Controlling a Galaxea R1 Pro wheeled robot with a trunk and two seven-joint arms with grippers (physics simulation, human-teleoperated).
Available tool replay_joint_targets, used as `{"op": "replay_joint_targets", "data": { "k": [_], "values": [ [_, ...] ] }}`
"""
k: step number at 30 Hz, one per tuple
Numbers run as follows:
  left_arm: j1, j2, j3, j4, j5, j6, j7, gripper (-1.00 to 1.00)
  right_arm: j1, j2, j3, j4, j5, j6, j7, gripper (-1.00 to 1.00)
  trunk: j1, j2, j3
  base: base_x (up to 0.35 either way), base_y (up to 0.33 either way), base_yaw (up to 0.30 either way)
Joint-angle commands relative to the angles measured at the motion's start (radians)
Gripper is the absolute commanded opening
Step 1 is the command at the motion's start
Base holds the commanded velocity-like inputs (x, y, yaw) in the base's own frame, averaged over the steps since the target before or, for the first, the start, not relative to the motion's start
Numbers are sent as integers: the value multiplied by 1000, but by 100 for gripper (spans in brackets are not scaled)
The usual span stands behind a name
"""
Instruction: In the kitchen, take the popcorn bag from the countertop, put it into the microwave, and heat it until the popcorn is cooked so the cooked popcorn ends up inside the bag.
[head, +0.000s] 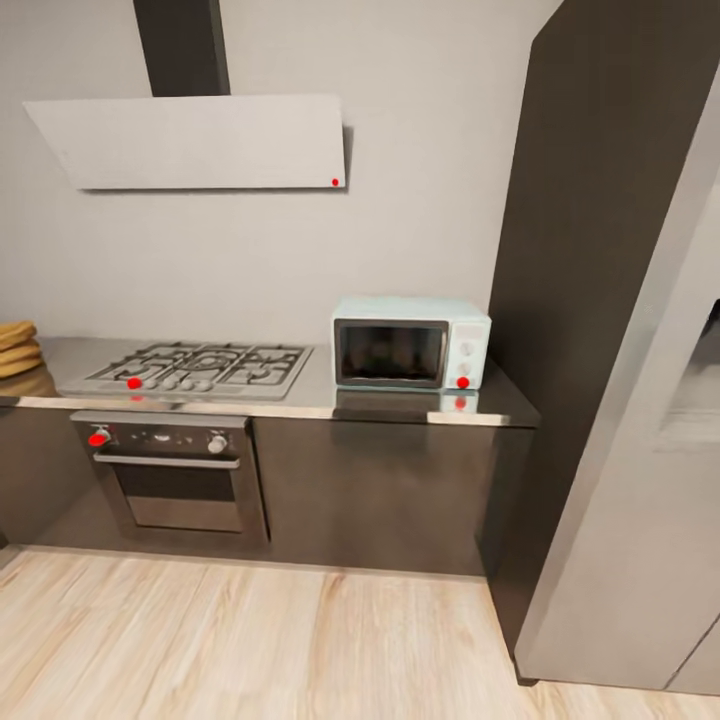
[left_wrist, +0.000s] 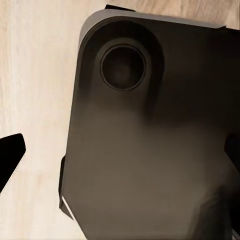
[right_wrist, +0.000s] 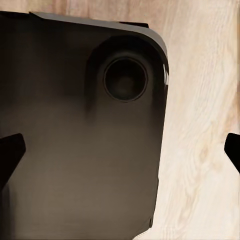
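The pale blue microwave (head: 411, 344) stands at the right end of the glossy grey countertop (head: 400, 405), its dark glass door closed. At the counter's far left edge sits a stack of tan-gold, bread-like pieces; the frame cuts off most of it. The popcorn is hidden. My left gripper (left_wrist: 120, 155) is open over my dark base (left_wrist: 150, 150) and the wood floor, with nothing between its fingertips (left_wrist: 11, 150). My right gripper (right_wrist: 120, 150) is open too, above the base (right_wrist: 75, 150), holding nothing.
A gas hob (head: 200, 366) lies in the counter left of the microwave, above a steel oven (head: 175, 480) with red-marked knobs. A range hood (head: 200, 140) hangs overhead. A tall dark cabinet (head: 590, 250) and a grey fridge (head: 650, 500) close off the right. Light wood floor (head: 250, 640) lies before the cabinets.
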Motion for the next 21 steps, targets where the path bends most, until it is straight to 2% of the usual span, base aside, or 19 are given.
{"op": "replay_joint_targets", "data": {
  "k": [1,5,14,21],
  "values": [
    [0,-1,0,-1,6,-2,0,100,0,0,-1,0,6,-4,0,100,1,0,-1,323,0,0],
    [0,-1,0,-1,6,-4,0,100,0,1,-1,0,6,-4,0,100,1,0,-1,266,0,-67],
    [0,-1,4,-1,7,-5,1,100,-1,1,-1,0,6,-4,0,100,1,0,-1,7,0,-220],
    [0,-1,4,-1,7,-5,1,100,0,1,-1,0,7,-3,0,100,1,0,-1,112,81,-25]
  ]
}}
